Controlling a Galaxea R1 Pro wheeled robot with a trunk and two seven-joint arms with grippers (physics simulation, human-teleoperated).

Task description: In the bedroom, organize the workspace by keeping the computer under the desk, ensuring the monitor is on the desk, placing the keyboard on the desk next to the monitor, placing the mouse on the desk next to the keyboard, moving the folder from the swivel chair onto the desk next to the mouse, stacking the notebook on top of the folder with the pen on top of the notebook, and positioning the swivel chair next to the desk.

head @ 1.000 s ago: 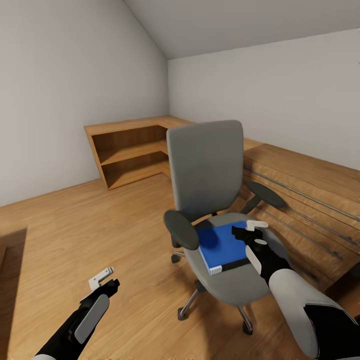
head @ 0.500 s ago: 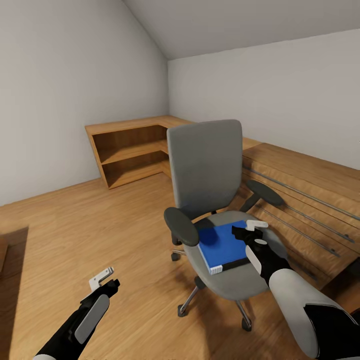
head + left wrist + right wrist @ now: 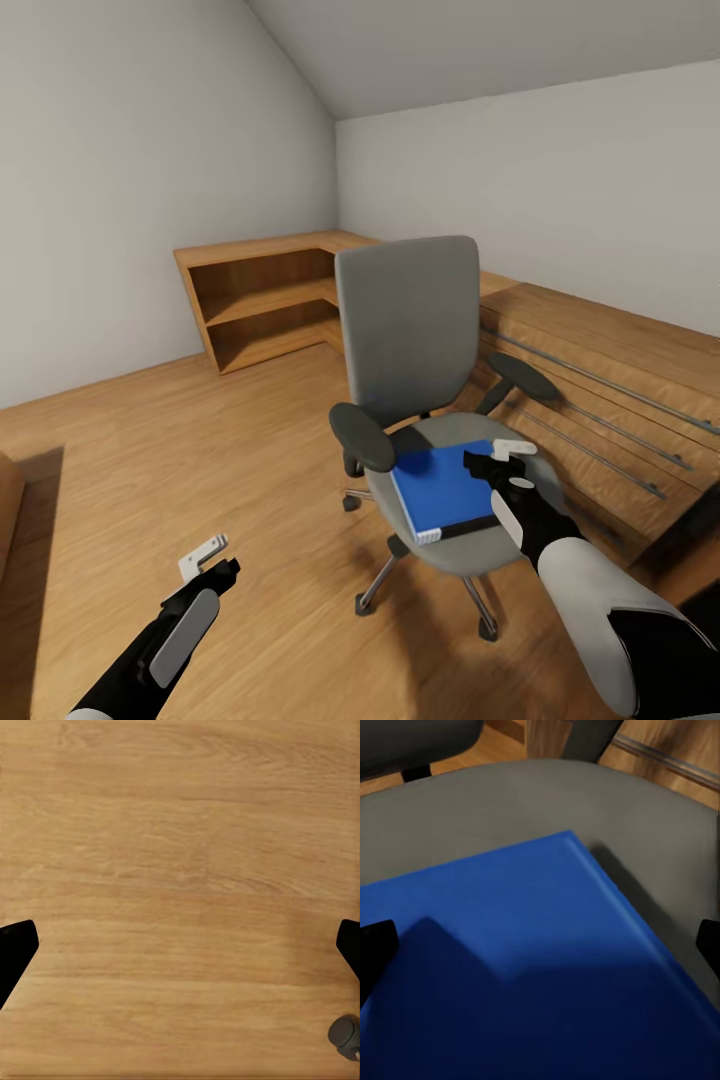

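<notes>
Right gripper [image 3: 497, 459], fingers spread, has hold of the blue folder [image 3: 441, 491] at lower center and draws it across the swivel chair's seat; its arm hides the folder's right edge.

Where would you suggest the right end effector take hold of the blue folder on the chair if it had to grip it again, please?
Probably the folder's right edge, nearest the right end effector. It lies flat on the chair seat, so come from above that side and close the fingers across its thin edge; the armrest crowds the far side.
</notes>
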